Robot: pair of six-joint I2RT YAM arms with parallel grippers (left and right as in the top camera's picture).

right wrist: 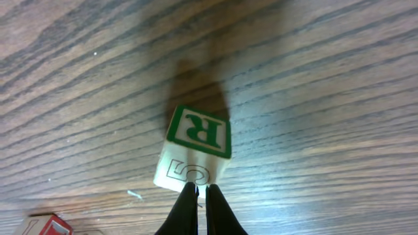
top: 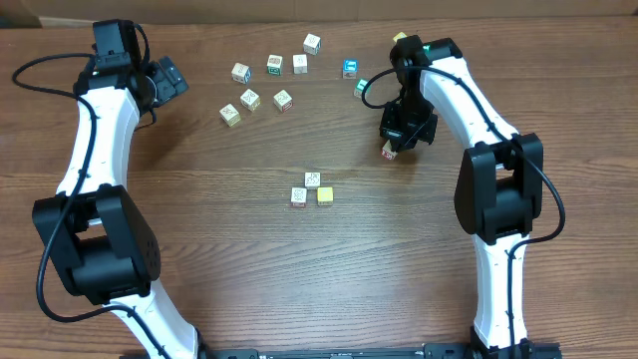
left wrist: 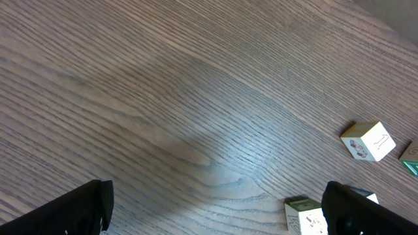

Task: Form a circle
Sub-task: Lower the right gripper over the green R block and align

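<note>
White-and-yellow clump of 3 picture cubes (top: 312, 179) is arranged as a triangle, apex pointed away; right gripper (right wrist: 201, 192) is closed, left gripper (left wrist: 219, 212) spread.

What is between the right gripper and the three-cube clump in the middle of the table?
One small cube just ahead of the right gripper, then bare tabletop as far as the clump. The overhead view shows this.
</note>
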